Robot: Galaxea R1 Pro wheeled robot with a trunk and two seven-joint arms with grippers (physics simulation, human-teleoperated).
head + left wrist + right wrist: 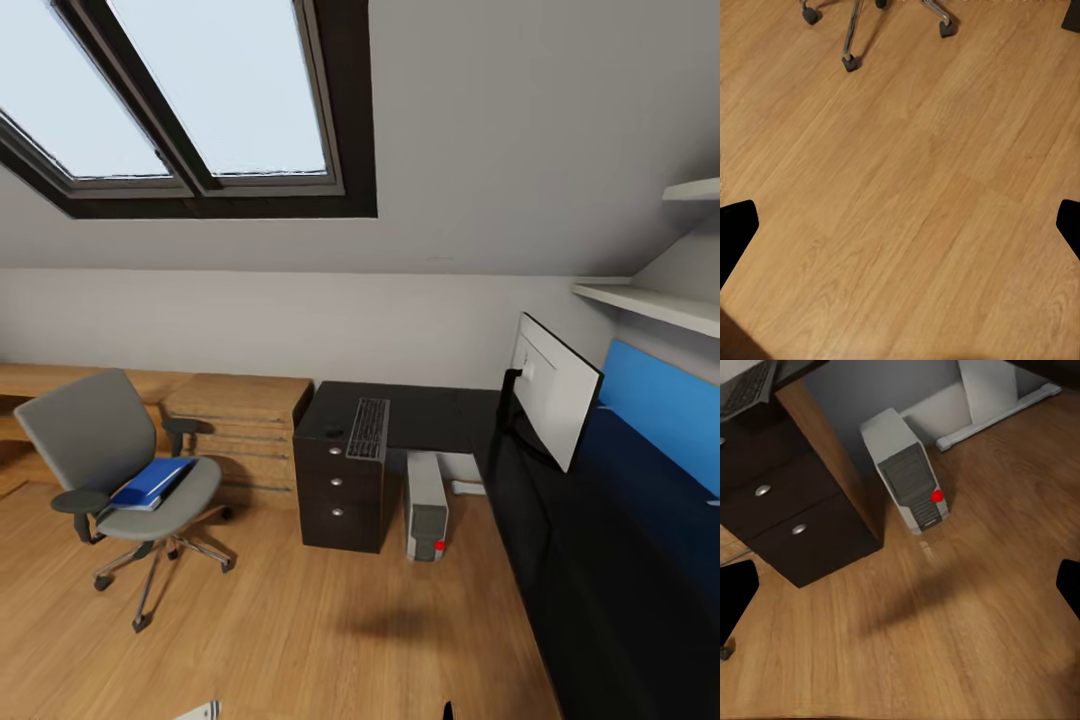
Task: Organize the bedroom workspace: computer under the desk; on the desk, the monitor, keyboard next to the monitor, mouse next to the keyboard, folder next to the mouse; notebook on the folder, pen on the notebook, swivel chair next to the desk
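both hands hang over bare wooden floor, each with its fingers spread wide and nothing between them: the left hand [900, 225] looks down near the castors of the swivel chair [120, 470], the right hand [900, 585] looks at the computer [907, 472], which stands on the floor under the desk [440, 415] just beside the dark drawer unit [795, 517].

on the desk the keyboard [368, 428] lies along the top above the drawers, with the mouse [333, 432] just beside it toward the left edge. the monitor [553, 400] stands further along the right wing, apart from the keyboard. the blue folder [152, 482] lies on the chair seat, well apart from the desk.

i judge the step in hand to be the approach to the chair for the folder. to do it well, roll up square to the seat front, bring one hand in low between the armrests, and take the folder by its free near edge, not from above, since it lies flat. lift it level so it does not slip, and avoid nudging the chair, which rolls easily.
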